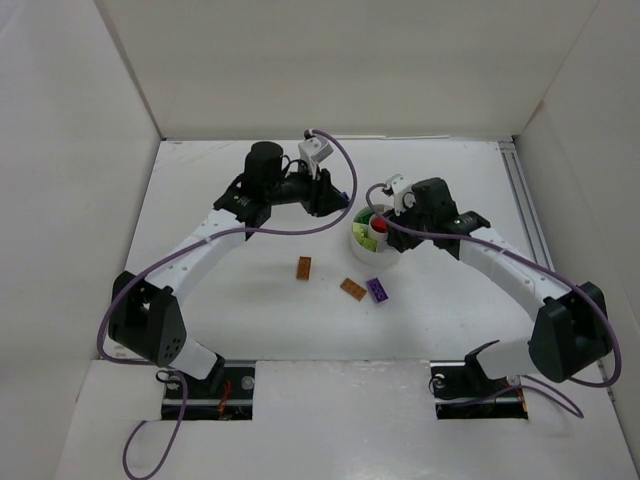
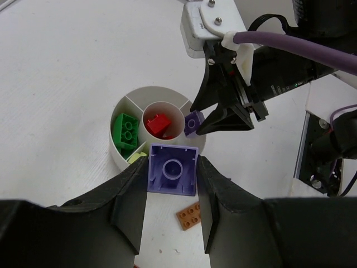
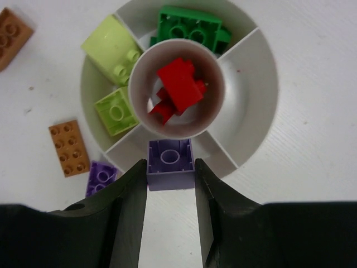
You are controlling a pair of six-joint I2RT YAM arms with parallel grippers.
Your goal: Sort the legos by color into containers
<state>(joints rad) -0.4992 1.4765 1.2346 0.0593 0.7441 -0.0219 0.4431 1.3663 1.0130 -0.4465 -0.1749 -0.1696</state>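
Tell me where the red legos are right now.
The red legos sit in the small central circle of the white tub, mid-frame in the right wrist view, with green legos in the wedge beyond and yellow-green legos to the left.

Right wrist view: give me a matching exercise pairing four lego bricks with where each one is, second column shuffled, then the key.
Bricks
1. red bricks
2. green brick
3. orange-brown brick
4. underside-up purple brick

Places
A. on the table, outside the tub
B. held by the right gripper
C. in the central circle of the tub
D. in a wedge compartment of the tub

Pairs: 1-C, 2-D, 3-A, 4-B
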